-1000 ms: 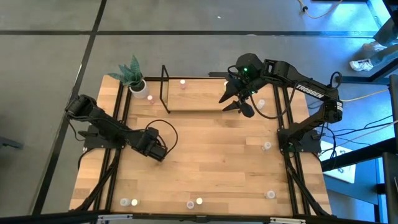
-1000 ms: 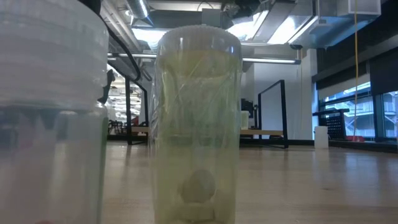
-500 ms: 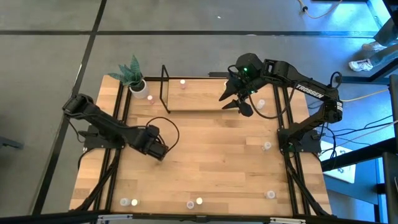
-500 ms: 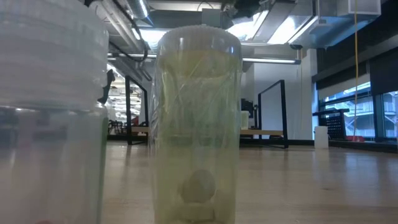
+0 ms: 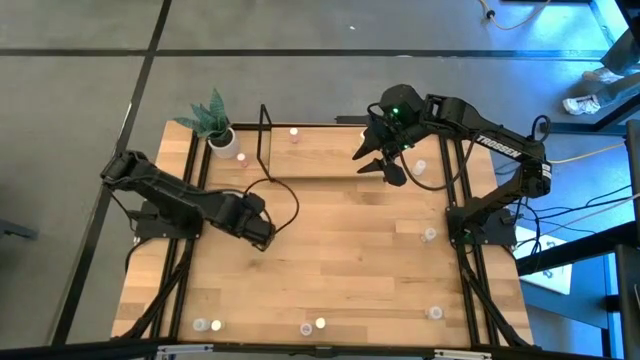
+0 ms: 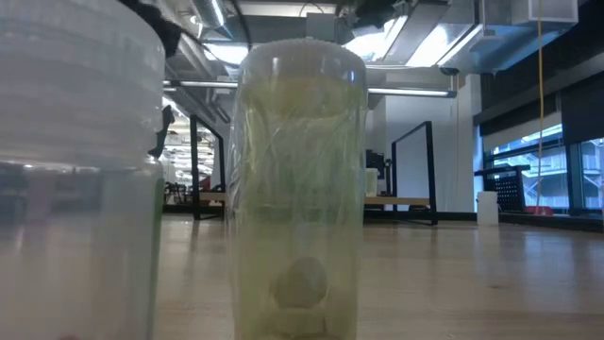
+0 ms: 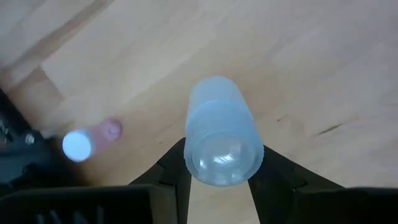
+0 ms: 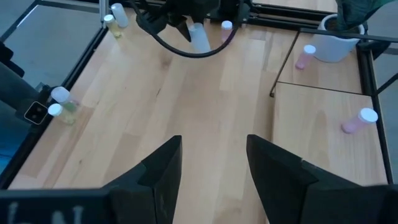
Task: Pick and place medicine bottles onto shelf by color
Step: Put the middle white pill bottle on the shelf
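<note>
Medicine bottle, a small whitish translucent cylinder [image 7: 219, 134], is sitting clamped between the left gripper's [image 5: 262, 230] two dark fingers [image 7: 174, 165], its long axis running straight out ahead of the claw over bare tabletop near the middle of the light-wood table [image 5: 350, 260]. That gripper is partly closed, pinching the bottle by its upper end. The low light-wood shelf with thin black rods [image 5: 300, 155] is lying toward the far edge of the table, beyond the left gripper and slightly to its right, so the carry is probably heading away from the robot's base. On the shelf board a pink-bodied bottle with a white cap [image 8: 358, 121] is standing upright; another [image 8: 304, 56] is standing beside the white plant pot [image 8: 336, 45]. The right gripper [image 5: 380, 160] is hovering at the shelf's right end, much nearer to it, jaws parted and gripping nothing.
</note>
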Robot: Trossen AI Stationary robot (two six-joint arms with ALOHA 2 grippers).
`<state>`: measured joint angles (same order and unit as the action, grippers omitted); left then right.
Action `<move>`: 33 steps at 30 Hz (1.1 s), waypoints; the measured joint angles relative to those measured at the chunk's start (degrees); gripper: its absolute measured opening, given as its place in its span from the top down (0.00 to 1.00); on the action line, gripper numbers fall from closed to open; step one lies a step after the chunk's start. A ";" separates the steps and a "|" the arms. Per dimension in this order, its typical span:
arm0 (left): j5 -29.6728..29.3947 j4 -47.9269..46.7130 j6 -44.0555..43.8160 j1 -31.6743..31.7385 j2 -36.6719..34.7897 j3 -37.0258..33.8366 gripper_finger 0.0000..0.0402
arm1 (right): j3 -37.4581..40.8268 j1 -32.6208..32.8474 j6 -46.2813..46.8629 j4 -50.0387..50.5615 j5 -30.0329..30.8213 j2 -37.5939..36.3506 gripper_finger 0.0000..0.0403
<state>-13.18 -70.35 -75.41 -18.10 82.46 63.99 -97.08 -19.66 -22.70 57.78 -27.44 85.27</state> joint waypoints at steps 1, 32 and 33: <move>0.18 -0.07 1.51 0.61 0.00 0.71 0.71 | 0.00 0.00 0.00 0.00 0.02 0.00 0.55; -5.52 -5.42 58.08 30.25 4.94 33.68 0.71 | 0.02 -0.04 4.62 0.77 17.32 -5.97 0.55; -5.52 -5.41 59.44 30.79 5.90 34.63 0.71 | 0.02 -0.04 4.63 0.78 17.31 -5.97 0.55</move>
<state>-18.70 -75.76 -15.97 12.69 88.36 98.62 -97.06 -19.70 -18.06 58.56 -10.13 79.31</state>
